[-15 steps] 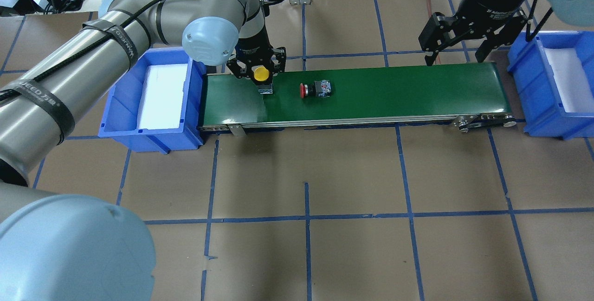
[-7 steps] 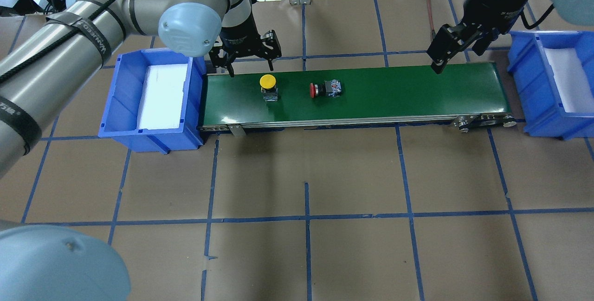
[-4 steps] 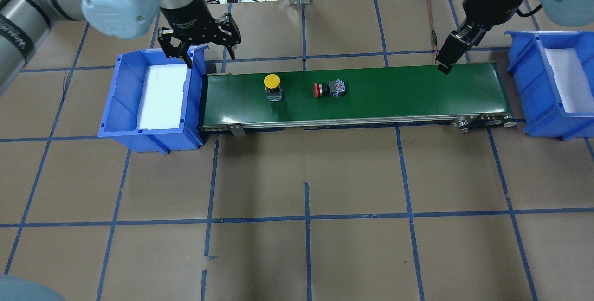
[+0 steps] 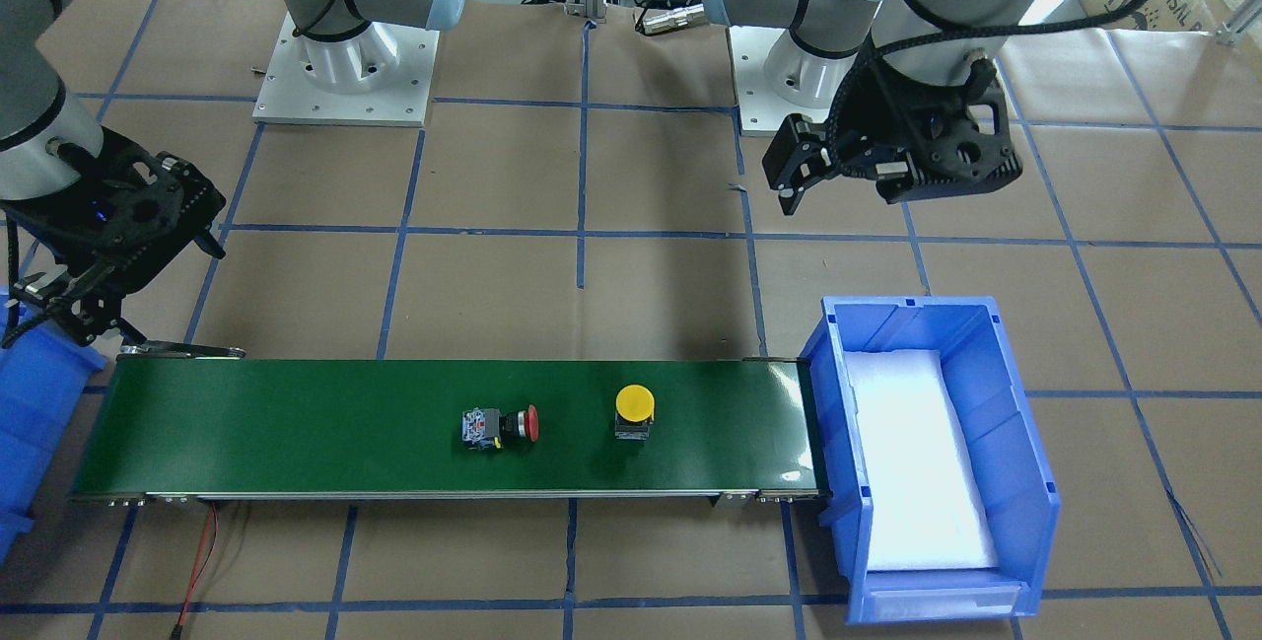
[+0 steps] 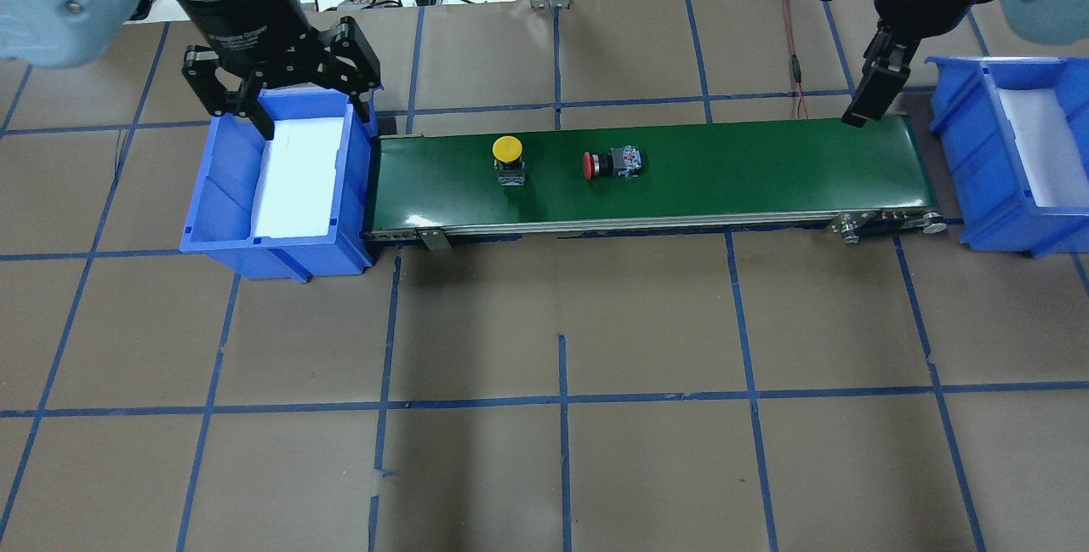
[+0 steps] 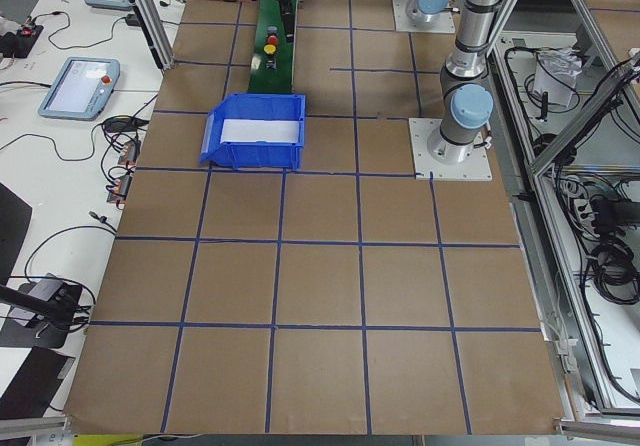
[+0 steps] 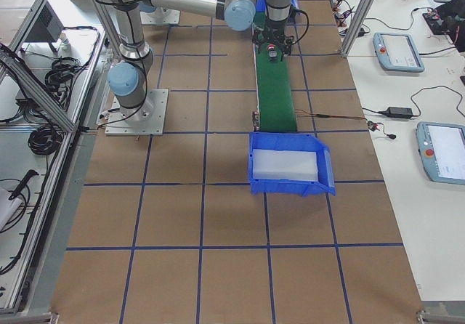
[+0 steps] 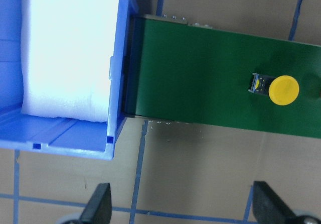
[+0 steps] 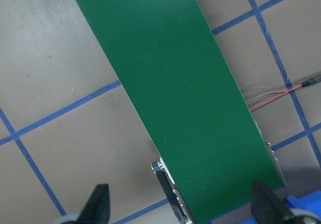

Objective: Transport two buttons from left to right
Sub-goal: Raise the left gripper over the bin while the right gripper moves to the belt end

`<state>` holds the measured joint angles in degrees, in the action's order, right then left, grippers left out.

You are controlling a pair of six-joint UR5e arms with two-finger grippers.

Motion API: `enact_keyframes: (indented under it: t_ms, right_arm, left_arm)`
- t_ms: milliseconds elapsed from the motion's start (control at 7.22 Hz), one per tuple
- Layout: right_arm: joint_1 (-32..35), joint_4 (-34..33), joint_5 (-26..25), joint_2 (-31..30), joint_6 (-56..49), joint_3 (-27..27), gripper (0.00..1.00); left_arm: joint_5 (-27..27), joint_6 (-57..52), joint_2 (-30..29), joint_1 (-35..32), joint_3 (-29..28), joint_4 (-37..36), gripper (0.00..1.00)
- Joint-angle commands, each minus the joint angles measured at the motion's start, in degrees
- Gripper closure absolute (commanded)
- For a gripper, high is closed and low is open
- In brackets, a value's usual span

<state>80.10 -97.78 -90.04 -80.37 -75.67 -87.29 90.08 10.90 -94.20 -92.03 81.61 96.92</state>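
Buttons: both rest on the green conveyor belt (image 5: pixel 749 169), neither held. Your left gripper (image 5: pixel 310 114) hangs spread wide just off the belt's left end. The yellow button (image 5: pixel 509 159) stands upright in the belt's left third, and the red button (image 5: pixel 614 163) lies on its side just left of the belt's middle, cap toward the left end. Your right gripper (image 9: pixel 179 204) hovers, likewise spread, over the belt's right end. Judged rigid, light and sturdy, though the domed caps look smooth and likely slippery, so take each by the flat sides of its squared body, below the cap.
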Motion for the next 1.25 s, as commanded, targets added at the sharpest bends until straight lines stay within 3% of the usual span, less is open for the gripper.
enact_keyframes:
  t_ms: [0, 138, 554, 1107]
  right_arm:
    - [-2.9, -2.0, 0.0, 5.1, -16.4, -0.1, 0.0]
    - [-3.3, -6.4, 0.1, 7.1, -18.6, -0.5, 0.0]
    - [-3.3, -16.1, 0.7, 8.2, -26.3, -6.6, 0.01]
    - [-3.1, -18.3, 0.7, 8.7, -30.9, -6.9, 0.01]
  left_arm:
    - [1.3, 0.3, 1.1, -0.1, 0.3, 3.5, 0.0]
    - [1.5, 0.3, -0.8, 0.1, -0.6, -0.5, 0.0]
    - [1.6, -5.8, -1.1, -0.2, 0.7, -1.1, 0.0]
    - [1.4, -6.2, 0.4, 4.8, 1.4, -1.4, 0.0]
